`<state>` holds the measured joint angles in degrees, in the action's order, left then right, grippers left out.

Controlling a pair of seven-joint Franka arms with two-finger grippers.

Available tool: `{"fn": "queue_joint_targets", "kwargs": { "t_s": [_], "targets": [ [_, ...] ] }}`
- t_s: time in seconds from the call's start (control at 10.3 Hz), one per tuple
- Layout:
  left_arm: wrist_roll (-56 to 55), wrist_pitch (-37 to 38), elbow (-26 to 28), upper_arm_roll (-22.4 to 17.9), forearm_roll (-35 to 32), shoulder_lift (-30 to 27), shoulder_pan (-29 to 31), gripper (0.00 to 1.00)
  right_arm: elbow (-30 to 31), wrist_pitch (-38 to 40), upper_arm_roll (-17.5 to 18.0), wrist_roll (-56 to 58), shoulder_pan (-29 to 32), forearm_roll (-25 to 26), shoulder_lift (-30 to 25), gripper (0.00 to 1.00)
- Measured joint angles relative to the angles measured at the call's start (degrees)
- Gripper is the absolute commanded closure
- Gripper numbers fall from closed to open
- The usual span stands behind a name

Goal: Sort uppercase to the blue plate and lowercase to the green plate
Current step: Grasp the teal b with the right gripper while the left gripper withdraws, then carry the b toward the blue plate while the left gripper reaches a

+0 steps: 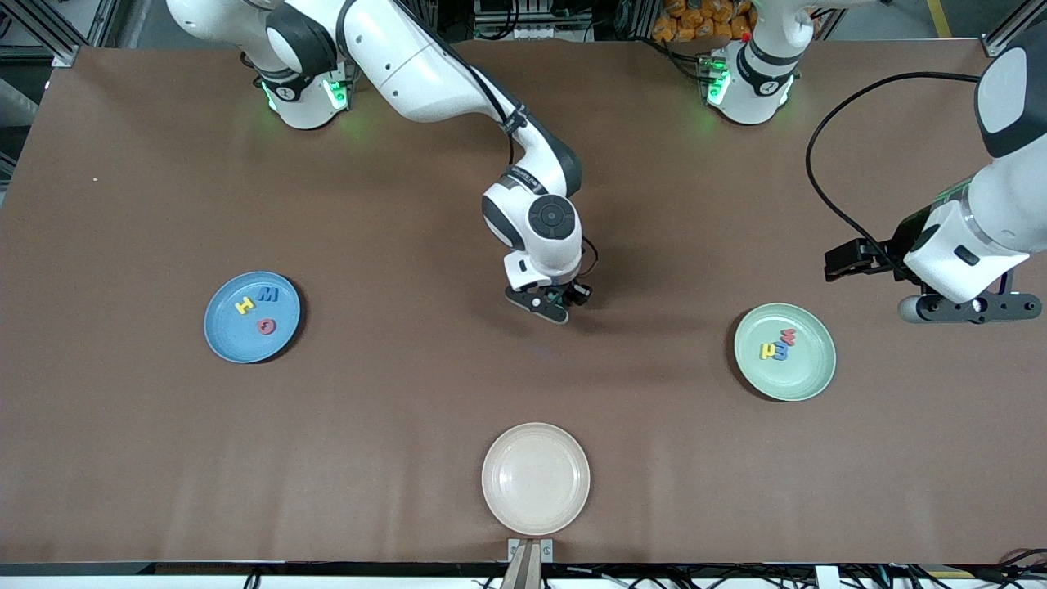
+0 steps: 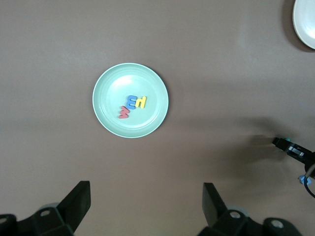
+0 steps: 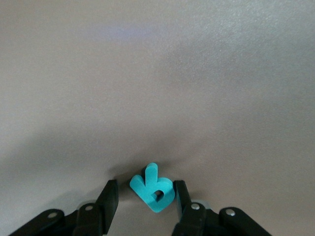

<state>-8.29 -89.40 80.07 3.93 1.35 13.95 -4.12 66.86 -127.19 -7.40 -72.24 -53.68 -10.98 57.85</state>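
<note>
The right gripper stands low at the table's middle, fingers narrowing around a teal letter, grip not certain; the left gripper hangs wide open and empty beside the green plate.

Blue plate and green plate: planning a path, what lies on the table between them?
In the front view, the right end effector, low over a teal letter between blue plate and green plate.

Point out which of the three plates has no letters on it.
The beige plate, nearest the front camera. The blue plate and green plate each carry three letters.
</note>
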Motion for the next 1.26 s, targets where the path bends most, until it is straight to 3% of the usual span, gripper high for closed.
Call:
{"fn": "queue_joint_targets", "kwargs": {
  "t_s": [1.26],
  "targets": [
    [0.0,0.0,0.3,0.0,0.0,0.1,0.0,0.0,-0.2,0.5,0.0,-0.4,0.1,2.0,0.0,0.65]
  ]
}}
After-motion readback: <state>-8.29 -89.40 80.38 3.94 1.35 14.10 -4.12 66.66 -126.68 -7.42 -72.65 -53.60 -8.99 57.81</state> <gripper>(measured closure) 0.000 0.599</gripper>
